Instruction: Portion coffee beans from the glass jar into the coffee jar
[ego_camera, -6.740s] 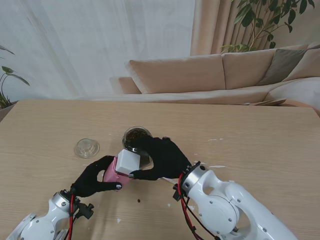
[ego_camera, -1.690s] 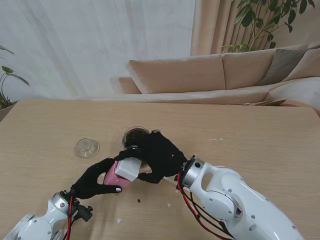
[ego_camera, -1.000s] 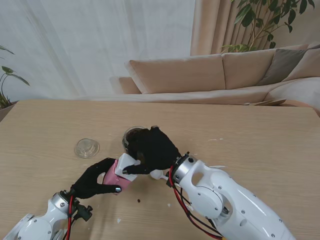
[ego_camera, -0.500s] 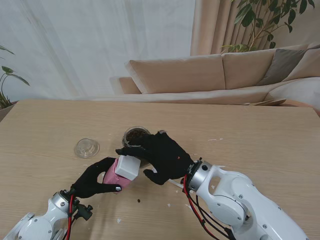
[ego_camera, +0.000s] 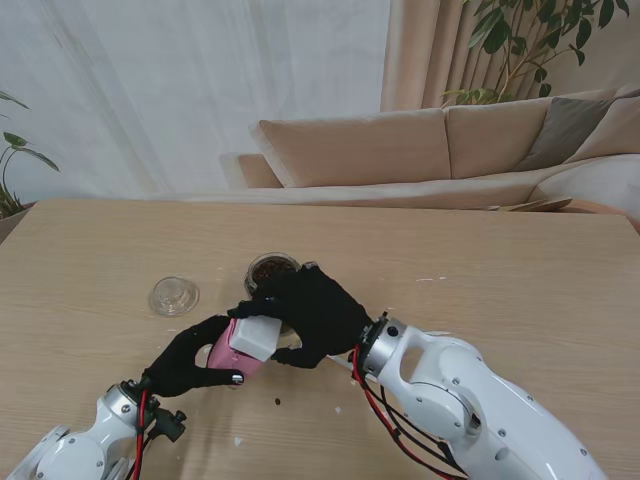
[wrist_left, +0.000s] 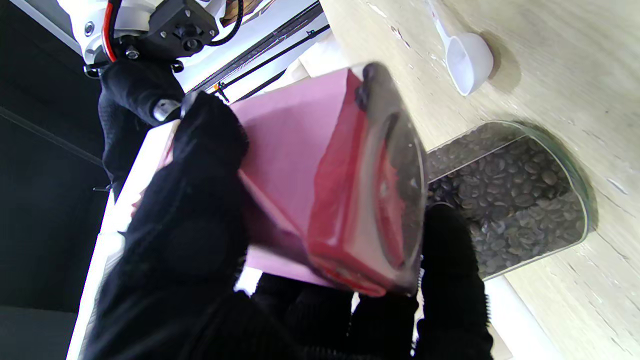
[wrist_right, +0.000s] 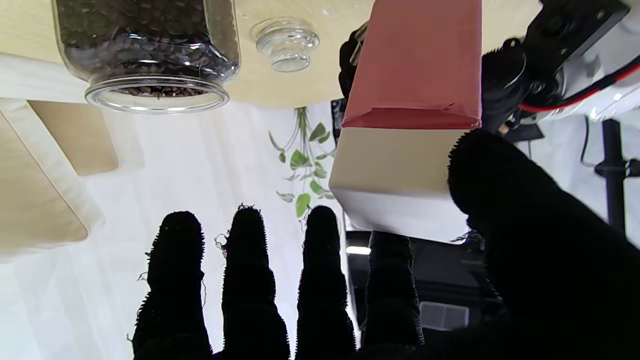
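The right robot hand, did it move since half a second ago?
Yes. The right robot hand slid left, toward the glass lid, and now covers more of the glass jar.

The left hand (ego_camera: 190, 358) is clenched in a grip, while the right hand (ego_camera: 312, 315) hovers alongside (fingers spread).

Stand overhead, wrists close — both see glass jar (wrist_left: 510, 200)

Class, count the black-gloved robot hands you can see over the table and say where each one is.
2. The left hand grips the pink box near the table's front edge. The right hand is open at the box's white lid, beside the bean jar.
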